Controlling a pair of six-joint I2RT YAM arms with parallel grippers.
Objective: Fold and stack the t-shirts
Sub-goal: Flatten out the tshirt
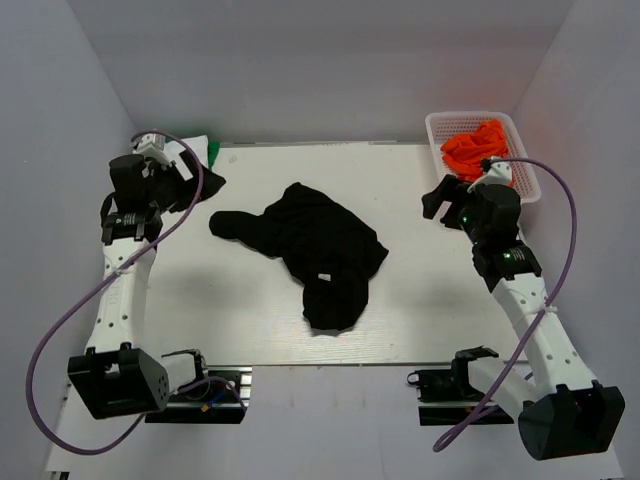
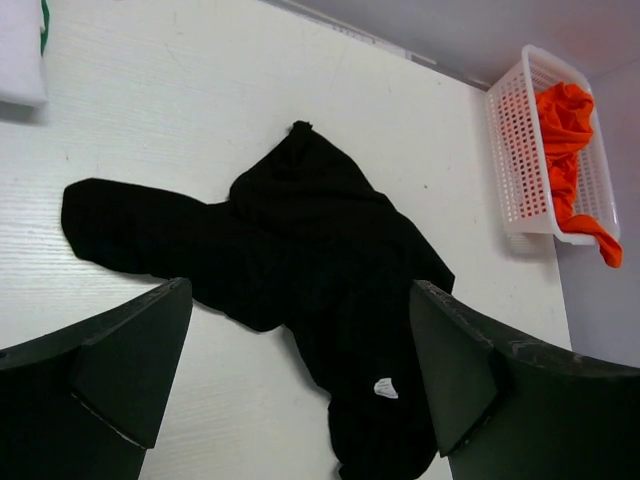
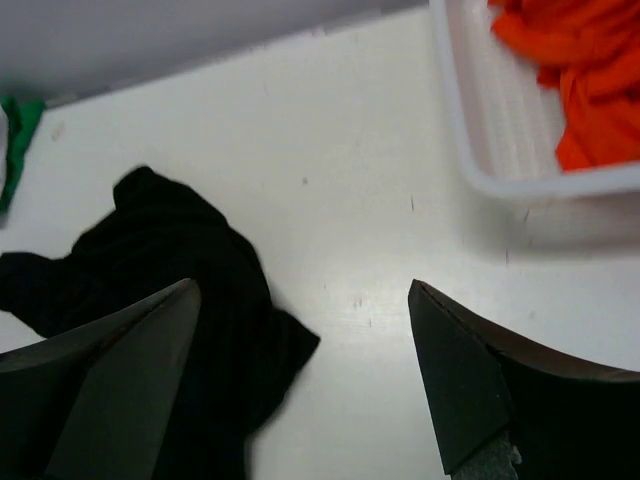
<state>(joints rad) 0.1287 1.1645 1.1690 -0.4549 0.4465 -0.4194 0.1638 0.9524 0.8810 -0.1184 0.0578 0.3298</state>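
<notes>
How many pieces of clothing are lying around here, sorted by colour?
black shirt: 1
white cloth: 1
green cloth: 1
orange heap in the basket: 1 (the separate shirts in it cannot be counted)
Total: 4

Bare table [image 1: 440,300] lies open all round the black shirt [image 1: 315,250], widest to its right, so I can bring either arm in low from the side. The basket [image 3: 465,110] blocks the far right corner, a green and white pile [image 1: 210,150] blocks the far left, and walls [image 1: 320,70] close in on three sides.
</notes>
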